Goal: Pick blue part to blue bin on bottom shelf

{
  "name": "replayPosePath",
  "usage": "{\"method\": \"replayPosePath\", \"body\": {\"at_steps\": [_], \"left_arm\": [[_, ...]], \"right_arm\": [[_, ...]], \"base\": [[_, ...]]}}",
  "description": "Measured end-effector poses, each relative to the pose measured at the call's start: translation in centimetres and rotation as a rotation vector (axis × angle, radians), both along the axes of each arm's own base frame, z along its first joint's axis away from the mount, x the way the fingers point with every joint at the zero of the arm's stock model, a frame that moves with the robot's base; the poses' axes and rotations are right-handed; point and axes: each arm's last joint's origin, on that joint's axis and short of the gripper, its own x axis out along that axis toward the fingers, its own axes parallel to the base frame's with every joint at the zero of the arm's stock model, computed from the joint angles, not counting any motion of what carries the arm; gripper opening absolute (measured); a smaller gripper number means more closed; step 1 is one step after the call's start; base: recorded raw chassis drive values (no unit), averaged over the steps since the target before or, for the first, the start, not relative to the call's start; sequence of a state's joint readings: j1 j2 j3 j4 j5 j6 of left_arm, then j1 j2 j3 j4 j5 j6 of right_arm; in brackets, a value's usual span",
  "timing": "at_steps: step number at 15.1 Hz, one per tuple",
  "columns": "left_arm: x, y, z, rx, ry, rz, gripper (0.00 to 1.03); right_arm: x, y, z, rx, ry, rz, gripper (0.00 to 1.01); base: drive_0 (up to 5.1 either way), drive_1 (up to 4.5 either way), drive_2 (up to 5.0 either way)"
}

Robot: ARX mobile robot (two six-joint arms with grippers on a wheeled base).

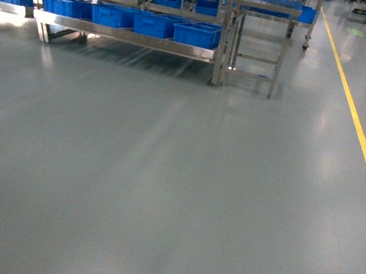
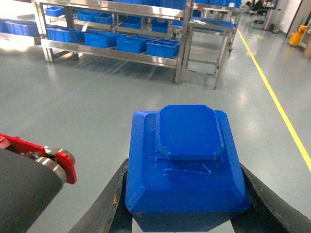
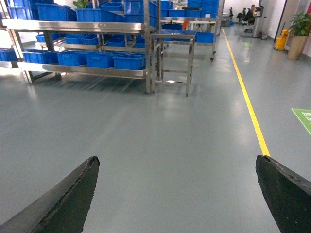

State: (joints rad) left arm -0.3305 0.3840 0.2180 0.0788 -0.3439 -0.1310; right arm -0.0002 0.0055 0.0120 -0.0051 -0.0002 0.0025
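I see a grey floor [image 1: 162, 176] with a yellow line [image 1: 362, 139] running along its right side. A small steel table [image 1: 261, 45] stands just right of the rack, and a potted plant [image 3: 297, 34] sits far off.

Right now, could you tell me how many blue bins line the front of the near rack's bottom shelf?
4 in a row: leftmost bin, second bin, third bin, rightmost bin. Others behind are partly hidden.
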Motion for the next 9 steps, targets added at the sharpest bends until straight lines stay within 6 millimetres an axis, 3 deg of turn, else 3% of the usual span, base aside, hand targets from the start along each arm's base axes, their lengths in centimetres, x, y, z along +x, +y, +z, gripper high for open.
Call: {"method": "replayPosePath", "body": {"at_steps": [9], "left_arm": [[0.00, 0.00, 0.00, 0.000, 0.000, 0.000, 0.44]], "right_arm": [[0.00, 0.00, 0.00, 0.000, 0.000, 0.000, 0.98]], "base": [[-1.6, -1.58, -1.6]]}}
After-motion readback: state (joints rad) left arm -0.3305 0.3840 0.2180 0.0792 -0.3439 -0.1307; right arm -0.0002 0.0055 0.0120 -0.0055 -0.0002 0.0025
